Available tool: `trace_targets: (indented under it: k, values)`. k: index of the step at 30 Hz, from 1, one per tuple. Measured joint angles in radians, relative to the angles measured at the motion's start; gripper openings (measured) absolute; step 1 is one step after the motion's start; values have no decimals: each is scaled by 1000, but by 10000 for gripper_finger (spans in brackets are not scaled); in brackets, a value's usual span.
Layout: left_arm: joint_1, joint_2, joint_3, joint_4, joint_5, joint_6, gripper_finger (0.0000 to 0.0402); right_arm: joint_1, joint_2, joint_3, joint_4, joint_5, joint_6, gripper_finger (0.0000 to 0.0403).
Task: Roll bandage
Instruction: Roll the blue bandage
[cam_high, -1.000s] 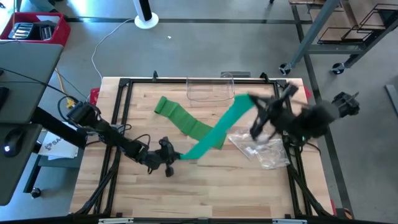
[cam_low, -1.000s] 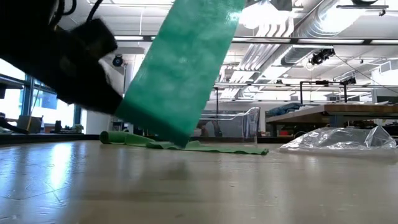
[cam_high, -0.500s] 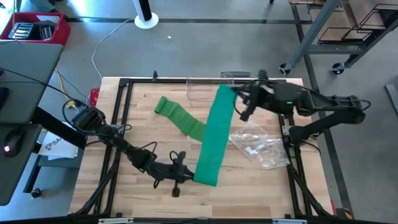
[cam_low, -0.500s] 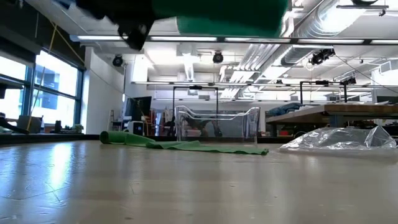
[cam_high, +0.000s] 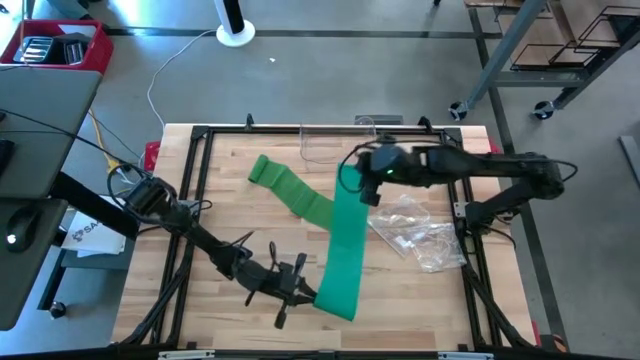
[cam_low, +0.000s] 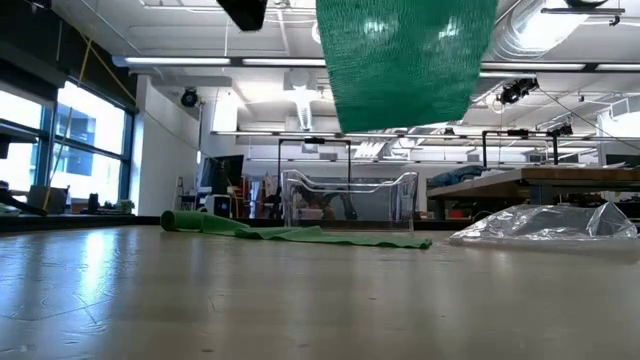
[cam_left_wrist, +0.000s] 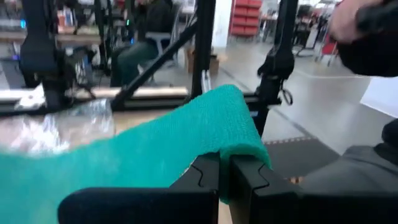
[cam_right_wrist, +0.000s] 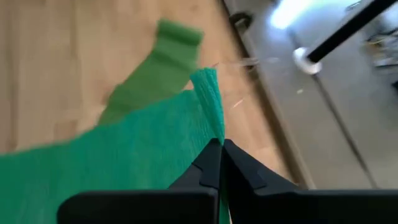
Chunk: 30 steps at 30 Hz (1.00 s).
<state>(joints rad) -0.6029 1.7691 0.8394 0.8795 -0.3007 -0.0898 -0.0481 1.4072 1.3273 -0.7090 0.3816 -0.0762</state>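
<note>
Two grippers: both are clenched on the same teal bandage (cam_high: 343, 245), one at each end.
Left gripper (cam_high: 300, 290): it is well up over the near part of the table, and its fingers (cam_left_wrist: 208, 177) pinch the near end of the band, which folds over them.
Right gripper (cam_high: 357, 180): it is over the middle of the table toward the far side, fingers (cam_right_wrist: 214, 163) pressed together on the far edge of the band.
Teal bandage: it hangs in the air as a flat strip between the two grippers, off the wooden table (cam_high: 230, 190).
Second bandage (cam_high: 290, 190): lighter green, it lies flat on the table, left of the teal one.
Clear container (cam_high: 338, 145): at the far edge.
Plastic bag (cam_high: 420, 240): crumpled, right of the strip.
</note>
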Motion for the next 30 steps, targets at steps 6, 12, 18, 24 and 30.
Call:
trace_targets:
  k: [6,12,18,24,30]
  values:
    - [-69,-13,0,60,-125,113,0,5,91,0,-17,-158,-2,12]
    - [-135,-46,0,120,-296,230,0,8,120,0,-60,-252,8,86]
    - [-174,-78,0,249,-324,381,0,55,95,0,-130,-248,-15,130]
    - [-183,-89,121,222,-344,544,0,204,49,0,-134,-251,-48,132]
    - [-206,-89,350,-97,-542,734,0,347,13,0,-105,-251,-22,133]
